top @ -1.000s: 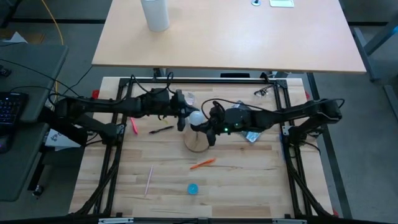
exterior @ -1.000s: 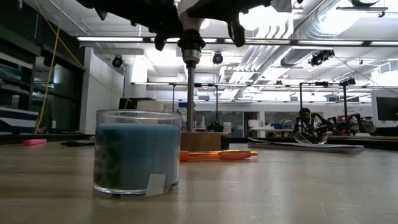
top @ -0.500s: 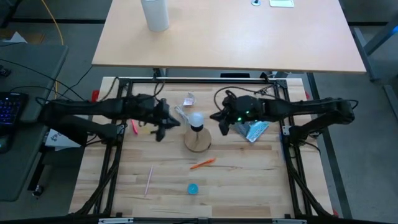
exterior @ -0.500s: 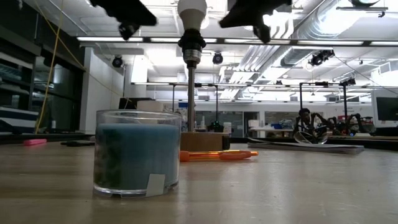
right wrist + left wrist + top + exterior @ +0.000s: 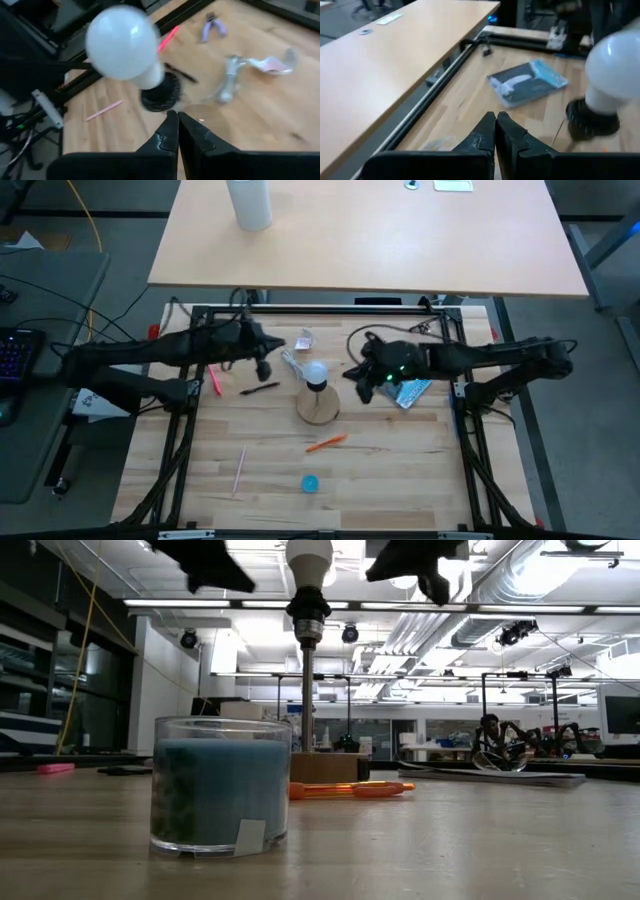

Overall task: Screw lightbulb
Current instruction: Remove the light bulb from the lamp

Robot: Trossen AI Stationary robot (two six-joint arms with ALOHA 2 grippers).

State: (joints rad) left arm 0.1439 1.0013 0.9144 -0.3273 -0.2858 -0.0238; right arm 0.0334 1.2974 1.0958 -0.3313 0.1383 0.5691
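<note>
At frame centre the lightbulb (image 5: 316, 370) sits in its socket; both closed, empty grippers, left gripper (image 5: 266, 366) and right gripper (image 5: 362, 383), could knock it if swinging nearby.

Smooth matt white lightbulb (image 5: 316, 371), pale wood table (image 5: 400, 450), clear glass jar (image 5: 220, 785)

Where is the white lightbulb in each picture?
High view: the lightbulb sits mid-table, between the two arms.
Low view: top centre, above the blue candle jar.
Left wrist view: right edge.
Right wrist view: upper left.
Shared landmark: the black socket right under the bulb, seen in every view.
</note>
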